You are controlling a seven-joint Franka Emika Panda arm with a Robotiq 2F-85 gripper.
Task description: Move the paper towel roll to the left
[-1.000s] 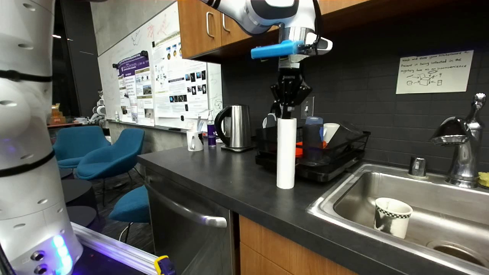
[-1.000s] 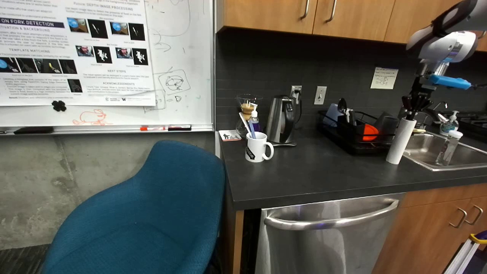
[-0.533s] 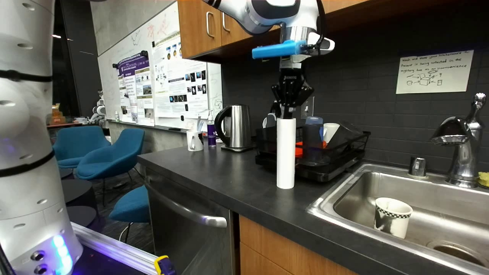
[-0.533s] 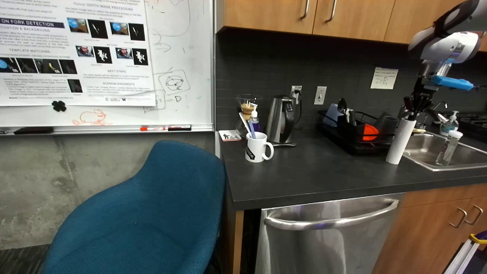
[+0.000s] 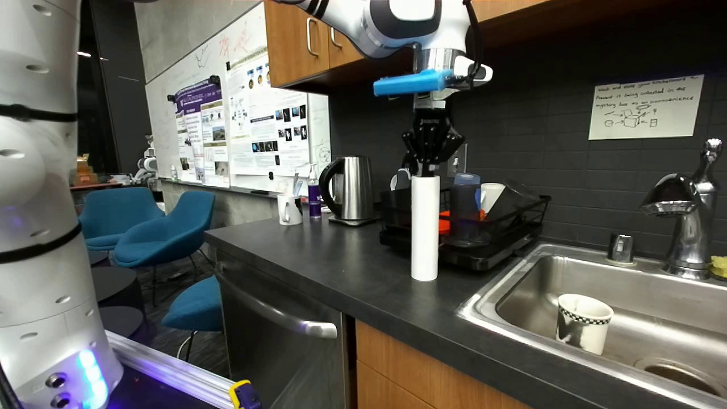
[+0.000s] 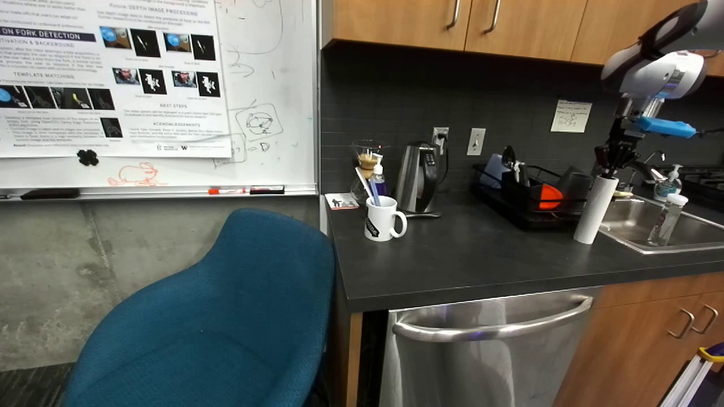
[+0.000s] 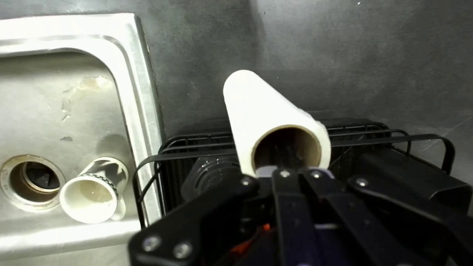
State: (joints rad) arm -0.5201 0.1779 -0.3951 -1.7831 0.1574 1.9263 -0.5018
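The paper towel roll [image 5: 425,227] is a tall white cylinder standing upright on the dark counter [image 5: 335,261], between the dish rack and the sink's corner. It also shows in an exterior view [image 6: 596,210] and in the wrist view [image 7: 264,105], where its brown hollow core faces the camera. My gripper [image 5: 426,170] points down right above the roll's top end. In the wrist view the gripper [image 7: 287,159] has its fingers close together, reaching into the core's opening. The fingertips are hidden inside the core. The jaws look shut, with no roll wall visible between them.
A black dish rack [image 6: 543,220] stands close behind the roll. The steel sink [image 5: 531,278] lies to the right with a cup [image 5: 584,324] in it. A steel kettle [image 5: 356,187] and a white mug [image 6: 381,217] stand on the counter's left part.
My gripper has moved down a little, so its fingers sit lower at the core's opening. The roll has not visibly moved.
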